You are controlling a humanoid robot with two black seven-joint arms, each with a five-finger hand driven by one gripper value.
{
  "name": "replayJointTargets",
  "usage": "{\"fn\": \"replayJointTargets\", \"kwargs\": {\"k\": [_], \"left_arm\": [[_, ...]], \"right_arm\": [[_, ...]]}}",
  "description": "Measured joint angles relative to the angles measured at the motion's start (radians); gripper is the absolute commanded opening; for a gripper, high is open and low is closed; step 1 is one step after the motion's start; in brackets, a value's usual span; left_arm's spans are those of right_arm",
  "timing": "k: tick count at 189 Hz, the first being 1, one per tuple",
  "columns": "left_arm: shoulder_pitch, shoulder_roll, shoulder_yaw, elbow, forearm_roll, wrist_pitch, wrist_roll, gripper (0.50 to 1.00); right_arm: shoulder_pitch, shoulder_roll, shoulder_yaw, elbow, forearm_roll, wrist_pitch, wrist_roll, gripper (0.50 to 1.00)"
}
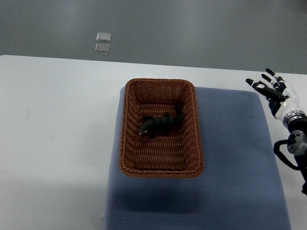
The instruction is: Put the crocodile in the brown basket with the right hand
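Since the crocodile point(160, 125) lies inside the brown basket point(157, 170), well off to the left of the right hand point(271, 87), whose fingers are spread and hold nothing, the placing looks done to me.

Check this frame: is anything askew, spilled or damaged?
Nothing stands out. The crocodile lies inside the basket, which sits flat on the mat; the right hand is open, apart from both.
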Motion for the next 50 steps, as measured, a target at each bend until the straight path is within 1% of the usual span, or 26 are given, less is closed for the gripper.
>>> {"fn": "replayJointTargets", "kwargs": {"k": [29,50], "left_arm": [[0.0,0.0,0.0,0.0,0.0,0.0,0.0,1.0],[0.0,0.0,0.0,0.0,0.0,0.0,0.0,1.0]], "right_arm": [[-0.003,0.003,0.009,0.005,-0.006,-0.015,0.011,0.932],[-0.003,0.009,0.023,0.01,-0.006,-0.016,0.031,0.932]]}}
